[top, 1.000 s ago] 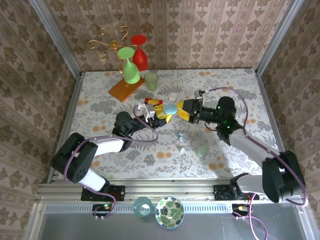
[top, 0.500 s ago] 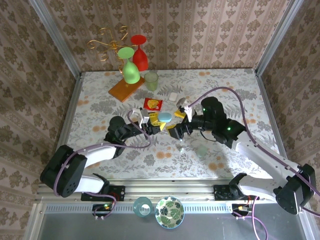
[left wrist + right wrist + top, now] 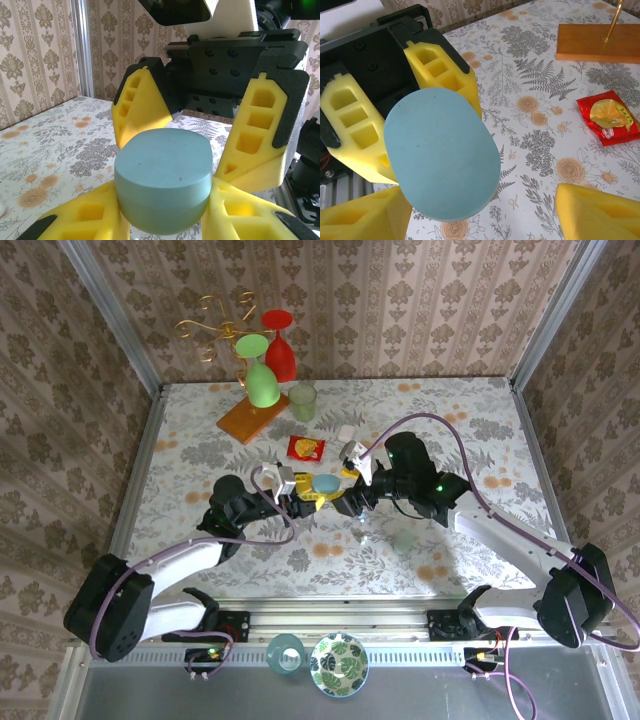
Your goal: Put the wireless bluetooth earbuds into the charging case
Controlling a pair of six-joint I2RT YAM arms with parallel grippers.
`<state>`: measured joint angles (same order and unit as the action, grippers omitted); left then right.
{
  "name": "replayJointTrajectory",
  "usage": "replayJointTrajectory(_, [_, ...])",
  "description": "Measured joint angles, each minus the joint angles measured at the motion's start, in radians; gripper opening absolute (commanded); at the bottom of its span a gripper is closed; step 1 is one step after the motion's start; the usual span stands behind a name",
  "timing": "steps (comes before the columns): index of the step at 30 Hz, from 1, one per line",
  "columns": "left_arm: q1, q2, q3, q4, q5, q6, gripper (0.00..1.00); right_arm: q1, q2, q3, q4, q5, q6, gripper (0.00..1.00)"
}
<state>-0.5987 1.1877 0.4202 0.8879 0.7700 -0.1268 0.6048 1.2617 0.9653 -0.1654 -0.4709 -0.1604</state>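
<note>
— Top external: where's the charging case [image 3: 322, 483]?
— Held above mid-table, lid closed, clamped in the left gripper [image 3: 165, 222]. The right gripper [image 3: 477, 220] faces it head-on, fingers spread wide either side, gripping nothing. It looks best placed to lift the lid.

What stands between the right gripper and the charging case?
Nothing visible. The left gripper clamps the charging case, and the right gripper, open, faces it head-on with its fingers to either side.
</note>
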Motion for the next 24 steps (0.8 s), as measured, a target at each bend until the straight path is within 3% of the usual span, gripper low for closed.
replayJointTrajectory(19, [-0.003, -0.003, -0.001, -0.071, 0.022, 0.033, 0.29, -0.057, -0.015, 0.019, -0.014, -0.028, 0.049, 0.71])
replayJointTrajectory(24, [-0.003, 0.012, -0.001, -0.04, 0.033, 0.026, 0.34, -0.058, -0.015, 0.023, 0.002, -0.045, 0.062, 0.73])
